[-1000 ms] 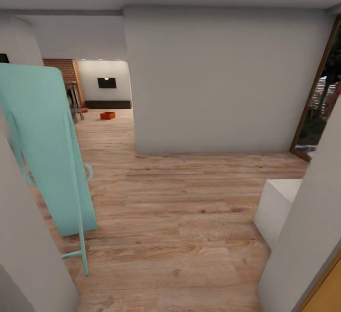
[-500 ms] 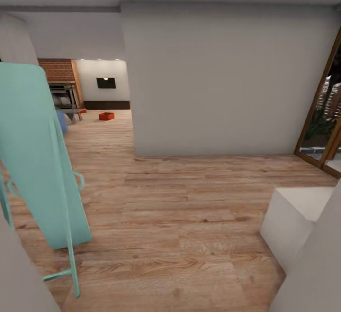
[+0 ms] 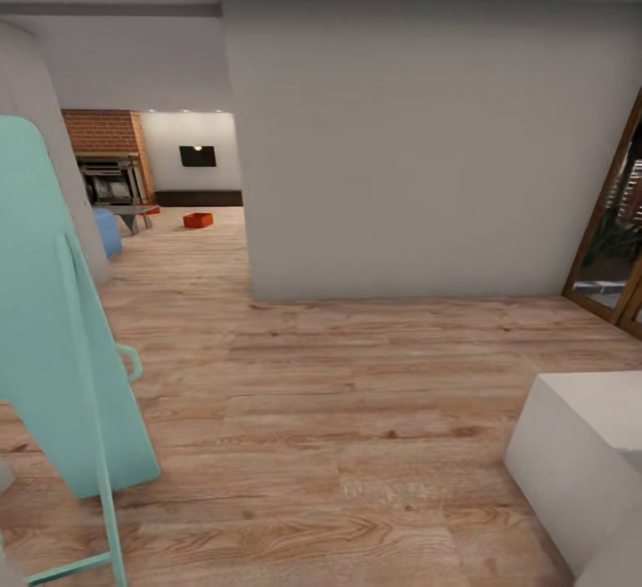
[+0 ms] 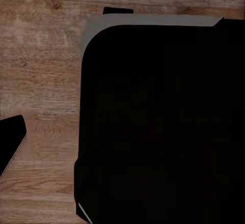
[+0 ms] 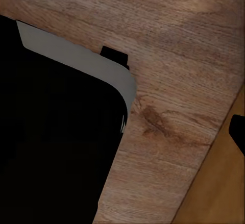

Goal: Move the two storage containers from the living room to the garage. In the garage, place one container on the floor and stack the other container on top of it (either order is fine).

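en route | orange bin (image 3: 198, 219) at 11 o'clock down hall | skirt mint ironing board (image 3: 53, 319) | finger state on both grippers: can't tell

Home interior: wood plank floor (image 3: 357, 409), white walls (image 3: 419, 150), brick fireplace (image 3: 107, 163), wall TV (image 3: 197, 156) in living room (image 3: 178, 186), glazed door (image 3: 615, 248).

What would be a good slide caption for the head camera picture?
Hallway of wood plank floor: a far orange-red container lies past the white wall, with a mint green folded board leaning nearby.
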Controlling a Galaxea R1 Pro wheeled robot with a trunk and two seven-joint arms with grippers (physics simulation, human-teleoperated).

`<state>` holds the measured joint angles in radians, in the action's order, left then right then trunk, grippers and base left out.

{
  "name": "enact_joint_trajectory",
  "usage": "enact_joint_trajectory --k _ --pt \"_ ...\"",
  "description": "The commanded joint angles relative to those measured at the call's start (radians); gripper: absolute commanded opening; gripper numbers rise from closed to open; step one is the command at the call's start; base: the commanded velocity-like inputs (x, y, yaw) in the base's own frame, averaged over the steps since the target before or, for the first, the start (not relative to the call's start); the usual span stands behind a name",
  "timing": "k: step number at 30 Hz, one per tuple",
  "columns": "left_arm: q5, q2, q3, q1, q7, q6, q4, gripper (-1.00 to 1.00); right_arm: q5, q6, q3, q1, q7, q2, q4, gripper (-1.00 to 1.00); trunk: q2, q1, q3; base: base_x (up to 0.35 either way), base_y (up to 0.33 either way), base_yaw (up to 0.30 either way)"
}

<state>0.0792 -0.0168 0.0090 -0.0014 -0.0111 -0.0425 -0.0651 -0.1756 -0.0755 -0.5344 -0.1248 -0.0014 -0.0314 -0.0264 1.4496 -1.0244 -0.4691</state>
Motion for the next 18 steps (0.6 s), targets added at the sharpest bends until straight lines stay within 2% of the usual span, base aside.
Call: enact_joint_trajectory --k 1,18 --pt "0.008 0.0 0.0 0.0 -0.001 -0.002 0.0 1.0 -0.01 -0.006 -0.009 -0.001 0.0 0.0 -0.003 1.0 0.0 -0.001 -0.001 0.322 0.0 0.0" --pt "0.008 0.0 0.0 0.0 -0.001 -0.002 0.0 1.0 -0.011 -0.008 -0.008 -0.001 0.0 0.001 -0.003 1.0 0.0 -0.001 -0.001 0.322 0.0 0.0"
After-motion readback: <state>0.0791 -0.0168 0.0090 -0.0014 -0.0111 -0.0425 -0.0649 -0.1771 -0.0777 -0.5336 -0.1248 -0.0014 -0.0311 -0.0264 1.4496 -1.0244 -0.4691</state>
